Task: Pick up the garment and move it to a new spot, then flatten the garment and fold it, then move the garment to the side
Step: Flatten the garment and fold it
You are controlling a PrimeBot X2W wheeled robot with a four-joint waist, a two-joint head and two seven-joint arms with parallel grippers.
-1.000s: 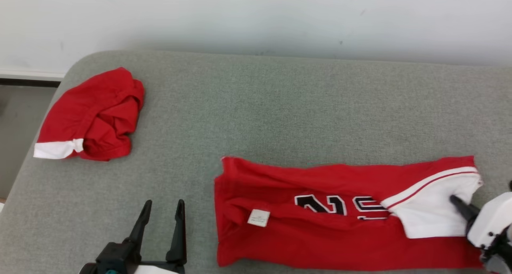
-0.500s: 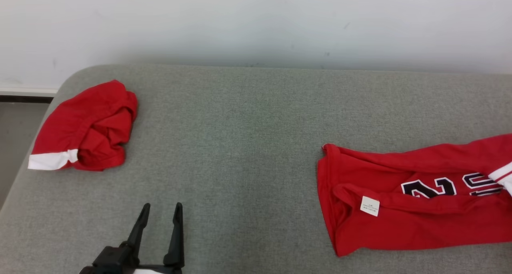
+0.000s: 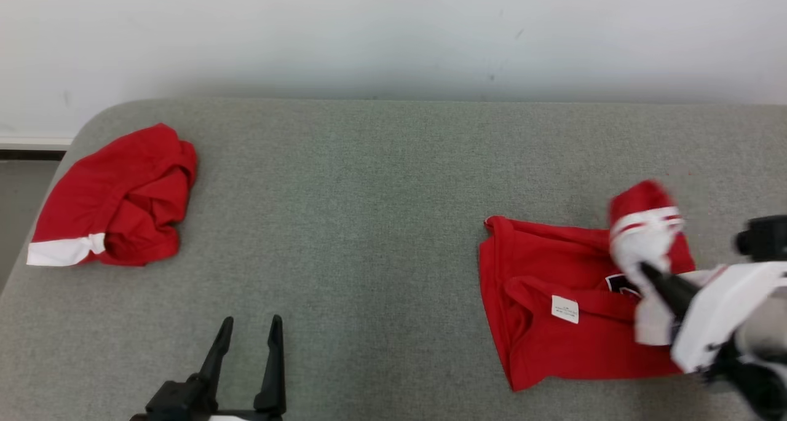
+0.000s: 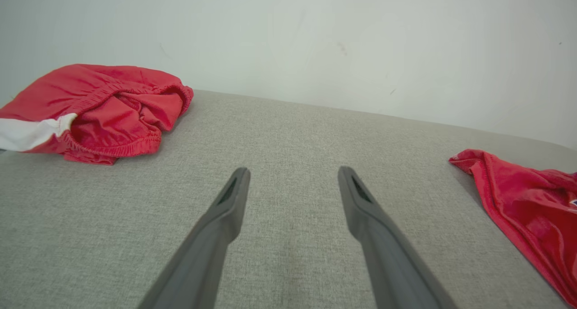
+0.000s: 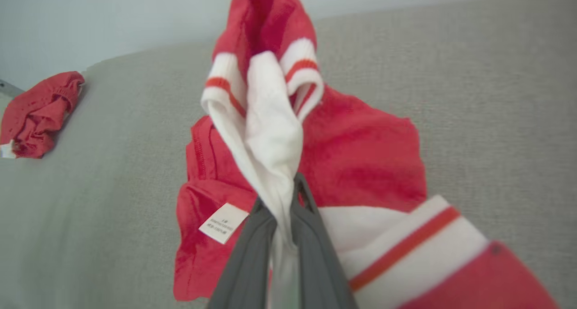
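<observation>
Right gripper [image 3: 645,268] clamped on the white trim of the red garment [image 3: 547,347], at the grey table's [image 3: 369,181] right end.
Head view: the garment lies bunched beneath and left of it, label up; the left gripper [image 3: 249,329] is spread and empty, well apart. Right wrist view: white cloth pinched between the fingers, a striped fold standing beyond the tips. Left wrist view: the garment's edge at far right.

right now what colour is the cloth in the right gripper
White, part of the red garment; clearest in the right wrist view.
</observation>
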